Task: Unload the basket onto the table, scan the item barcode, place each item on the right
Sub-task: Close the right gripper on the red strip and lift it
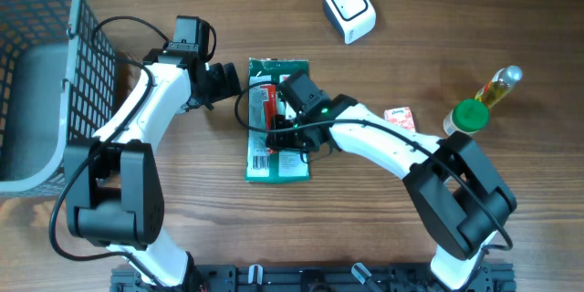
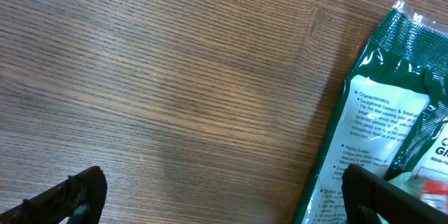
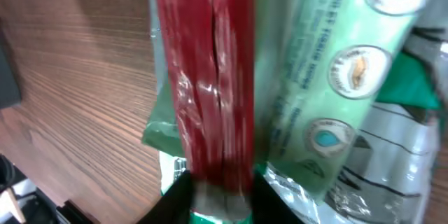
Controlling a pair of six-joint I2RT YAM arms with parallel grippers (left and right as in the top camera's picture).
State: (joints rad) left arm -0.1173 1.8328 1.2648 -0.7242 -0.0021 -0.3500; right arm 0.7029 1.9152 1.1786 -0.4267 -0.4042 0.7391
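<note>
There, the right claw (image 3: 220, 190) is clenched on the end of the red pack (image 3: 206, 77), which lies on the green bag (image 1: 276, 166) mid-table. It looks like light, crinkly, slippery film (I'd guess it flops), so the sealed end is the place to pinch. The left claw (image 2: 224, 199) hangs released, holding nothing. The wrist view shows the pinch; only overhead shows the white scanner (image 1: 349, 7), well apart.

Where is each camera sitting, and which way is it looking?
Overhead: above the table, looking straight down; shows left arm, right arm, basket, scanner.
Left wrist: on the left arm, looking down at bare wood; its open left end effector frames the view.
Right wrist: on the right arm, close over a red packet; the right end effector grips it.
Shared: overhead and left wrist both show the green bag.
</note>
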